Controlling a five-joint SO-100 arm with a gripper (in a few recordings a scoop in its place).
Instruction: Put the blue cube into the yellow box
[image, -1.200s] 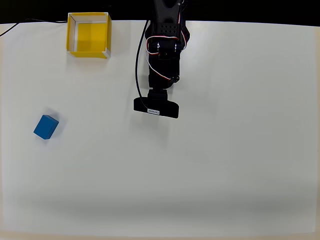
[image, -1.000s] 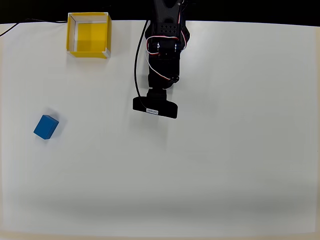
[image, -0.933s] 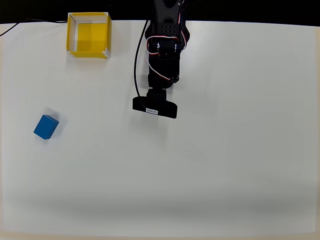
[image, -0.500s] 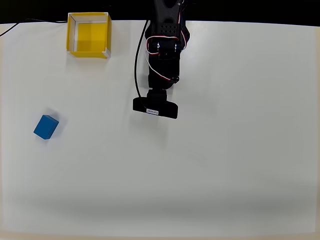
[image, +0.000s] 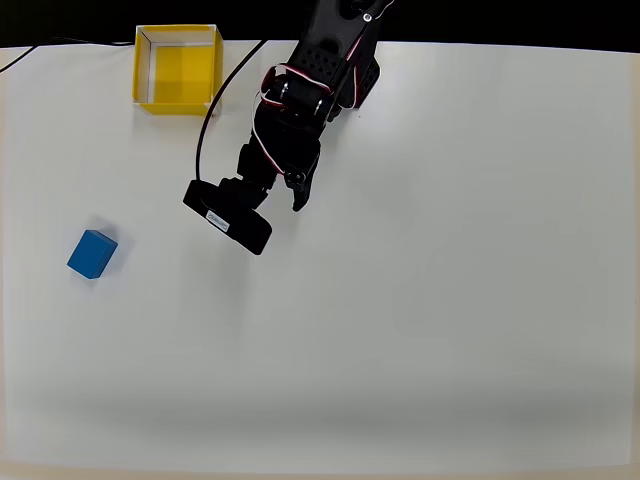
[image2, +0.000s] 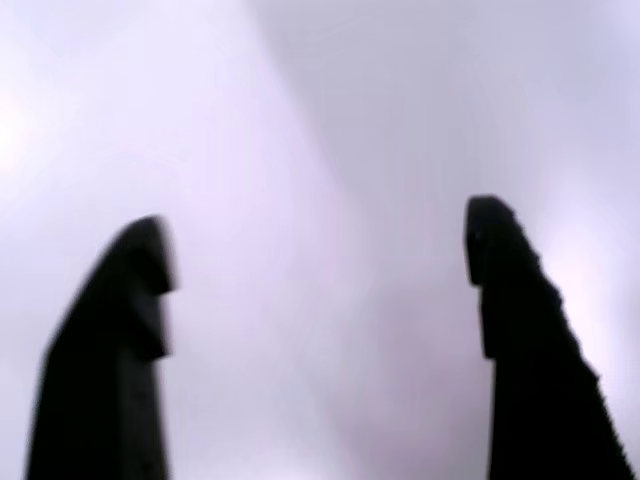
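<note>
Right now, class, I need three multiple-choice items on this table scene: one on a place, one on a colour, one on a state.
1. In the overhead view, where does the blue cube lie?
A. inside the yellow box
B. on the table at the left
C. between the claw's fingers

2. What colour is the box floor?
A. yellow
B. red
C. green

3. How is the claw?
A. shut on the cube
B. shut, holding nothing
C. open, holding nothing

Answers: B, the cube sits alone on the white table; A, the floor shows yellow; C, the wrist view shows the fingers apart with only table between.
</note>
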